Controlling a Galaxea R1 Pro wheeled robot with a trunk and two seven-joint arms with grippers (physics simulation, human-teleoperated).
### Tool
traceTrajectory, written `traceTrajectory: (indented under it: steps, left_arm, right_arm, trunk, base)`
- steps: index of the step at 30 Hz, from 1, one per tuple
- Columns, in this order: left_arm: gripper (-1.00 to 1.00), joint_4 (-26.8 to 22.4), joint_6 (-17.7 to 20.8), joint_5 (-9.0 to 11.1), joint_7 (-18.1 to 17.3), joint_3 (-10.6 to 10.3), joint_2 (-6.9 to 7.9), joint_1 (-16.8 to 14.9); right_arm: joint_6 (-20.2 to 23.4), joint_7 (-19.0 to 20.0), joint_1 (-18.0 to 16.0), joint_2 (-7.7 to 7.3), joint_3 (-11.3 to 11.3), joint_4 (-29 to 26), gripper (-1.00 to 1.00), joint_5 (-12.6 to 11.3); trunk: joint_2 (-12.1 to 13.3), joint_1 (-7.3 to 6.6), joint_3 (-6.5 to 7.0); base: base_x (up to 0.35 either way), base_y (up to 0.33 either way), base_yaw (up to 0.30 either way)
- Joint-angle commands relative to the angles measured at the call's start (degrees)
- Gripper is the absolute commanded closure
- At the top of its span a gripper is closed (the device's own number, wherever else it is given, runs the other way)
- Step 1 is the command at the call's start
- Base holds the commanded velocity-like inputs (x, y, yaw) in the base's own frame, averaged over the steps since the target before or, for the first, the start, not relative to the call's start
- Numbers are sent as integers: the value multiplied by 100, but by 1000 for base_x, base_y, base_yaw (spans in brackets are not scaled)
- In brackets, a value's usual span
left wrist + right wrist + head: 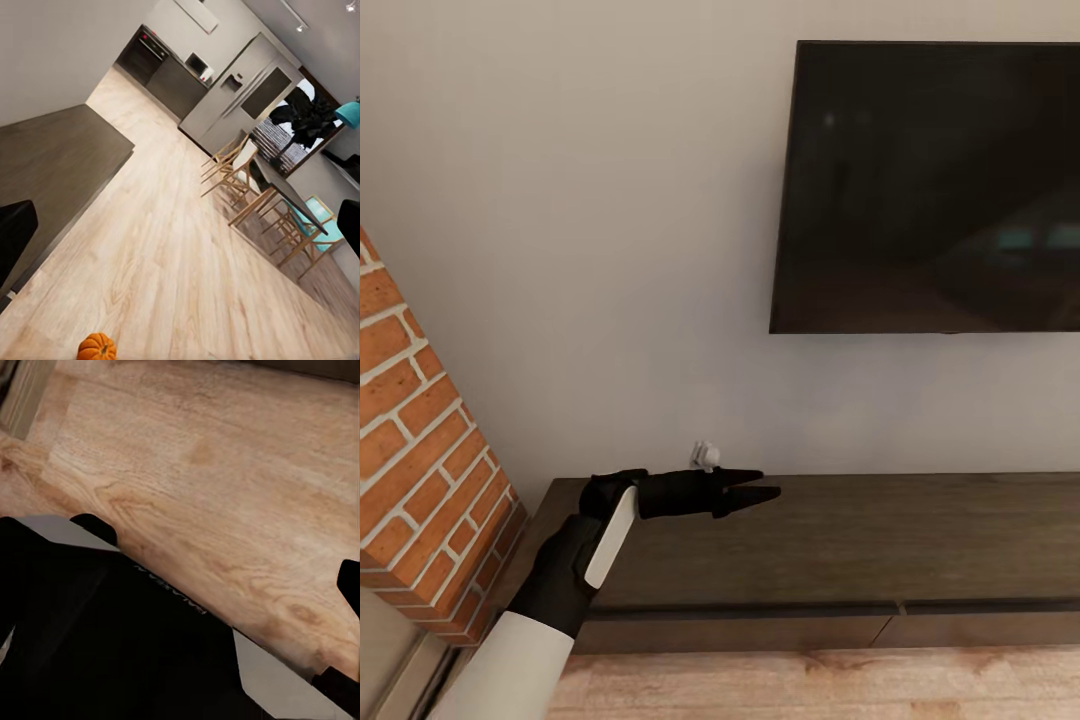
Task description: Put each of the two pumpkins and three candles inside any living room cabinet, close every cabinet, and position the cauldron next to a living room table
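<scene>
The left gripper (762,486) hangs over the cabinet (880,530), below the television (930,190).

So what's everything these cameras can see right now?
TV: one, black, on the pale wall.
Cabinet: one, dark brown, long and low under the TV, fronts shut.
Brick column: one, red, left of the cabinet.
Pumpkin: one, orange, on the wood floor.
Chairs: several, pale wood, at a dining table far off.
Kitchen units: grey, at the far end.
Left claw: black, over the cabinet top, holding nothing.
Right claw: black, over bare floor.
</scene>
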Motion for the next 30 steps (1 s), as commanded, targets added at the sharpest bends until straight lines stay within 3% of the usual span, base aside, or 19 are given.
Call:
traceTrajectory:
  steps: [1, 8, 9, 13, 28, 30]
  left_arm:
    - [-100, 1, 3, 0, 0, 0, 0, 0]
    - [-100, 9, -1, 0, 0, -1, 4, 0]
    - [-100, 18, -9, 0, 0, -1, 4, 0]
    - [-100, 15, -10, 0, 1, 7, 8, 0]
    - [-100, 19, -12, 0, 9, 8, 4, 0]
    - [-100, 19, -17, 0, 9, 8, 2, 0]
  right_arm:
    - [59, 43, 1, -19, -13, -142, -100, -12]
    - [551, 83, 1, -30, -31, -695, -100, -30]
    - [910, 93, 1, -38, -32, -1117, -100, -36]
    - [1013, 15, 1, -23, -38, -1307, -100, -33]
    - [912, -1469, 1, 11, 18, -1298, -100, 41]
    - [824, -2008, 1, 13, 27, -1257, -100, 50]
  trunk:
    - [0, 0, 0]
    - [0, 0, 0]
    - [0, 0, 0]
    - [0, 0, 0]
    - [0, 0, 0]
    - [0, 0, 0]
  base:
    - [0, 0, 0]
    - [0, 0, 0]
    - [0, 0, 0]
    - [0, 0, 0]
    - [0, 0, 0]
    - [0, 0, 0]
